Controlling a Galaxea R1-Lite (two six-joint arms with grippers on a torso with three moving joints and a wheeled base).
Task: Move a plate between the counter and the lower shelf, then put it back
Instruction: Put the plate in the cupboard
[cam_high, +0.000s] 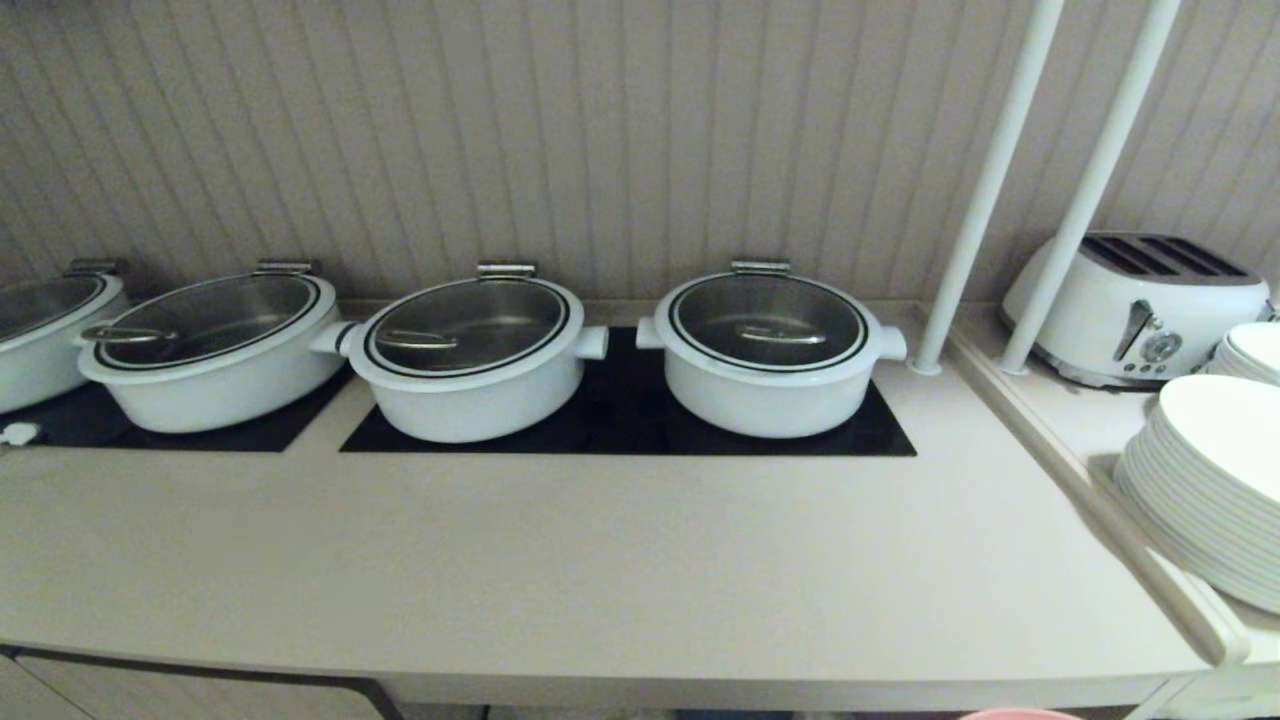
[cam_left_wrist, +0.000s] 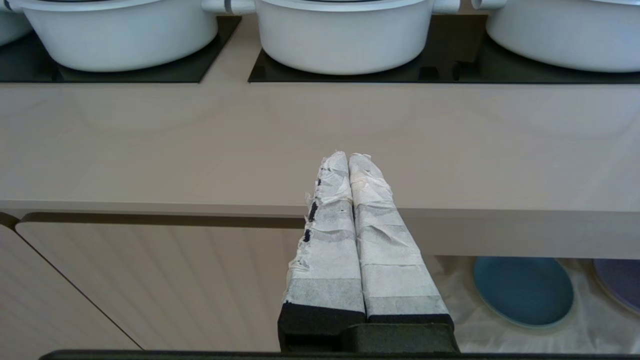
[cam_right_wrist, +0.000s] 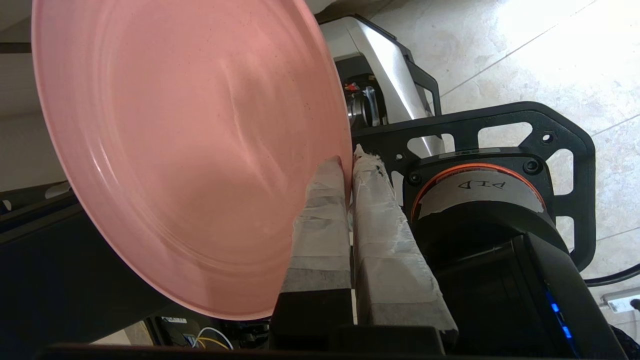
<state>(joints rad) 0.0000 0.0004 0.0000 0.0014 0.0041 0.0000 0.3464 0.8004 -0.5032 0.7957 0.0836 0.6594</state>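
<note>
Right gripper (cam_right_wrist: 348, 162) pinches the pink plate (cam_right_wrist: 190, 150) by its rim, taped fingers (cam_right_wrist: 320, 220) clamped either side. Plate seems held low, off the counter (cam_high: 600, 570). Left gripper (cam_left_wrist: 348, 159) idle before the counter's front edge, fingers pressed together, empty.

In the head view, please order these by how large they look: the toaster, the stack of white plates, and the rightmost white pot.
1. stack of white plates, though it is nearest the camera and cut off by the frame edge.
2-3. rightmost white pot and toaster: they look about alike, so no ranking.
</note>
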